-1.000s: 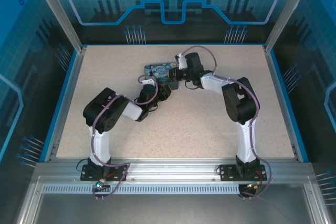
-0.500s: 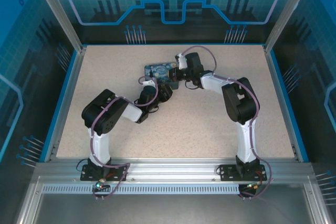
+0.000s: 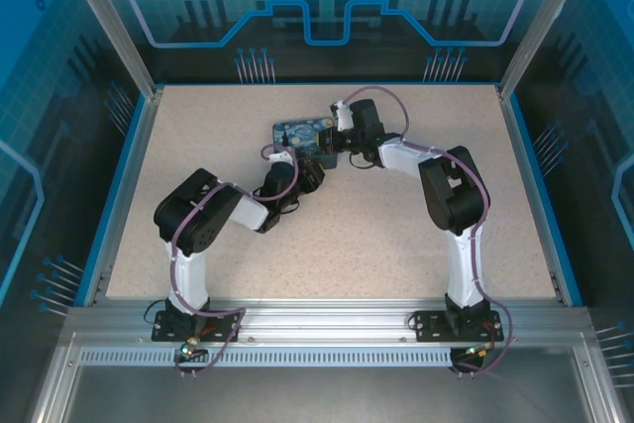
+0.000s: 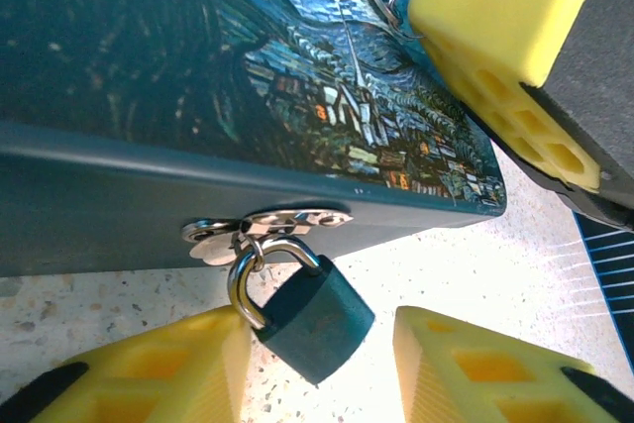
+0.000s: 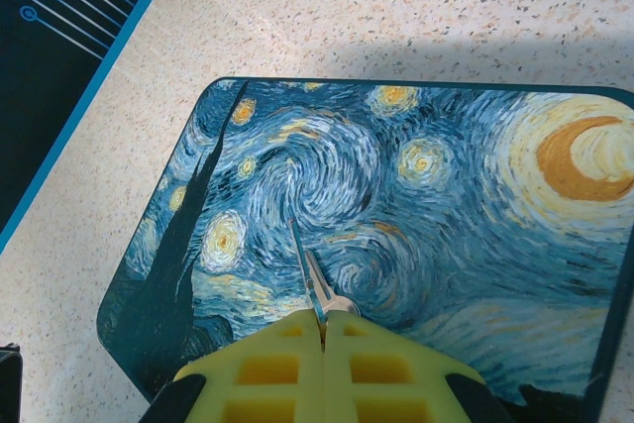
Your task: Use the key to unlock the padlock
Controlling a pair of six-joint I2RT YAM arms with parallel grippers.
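We begin with the speckled surface (image 3: 396,235), where the painted box (image 5: 416,195) lies flat under the right claw and just ahead of the left claw. Its front wall faces the left claw, so the lock is within reach.

The left claw (image 4: 319,371) is partly open and grips nothing, with one yellow finger on each side of the padlock. We judge it is placed there to steady the lock body.

The right claw (image 5: 323,336) is pressed fully closed on the key's head above the lid. This leaves the blade jutting ahead of its fingertips, free to be aimed.

The padlock (image 4: 315,319) hangs tilted by its shackle from the silver hasp (image 4: 287,220) on the box front, between the left claw's fingers.

The key (image 5: 309,279), a thin sliver, is not yet at the padlock.
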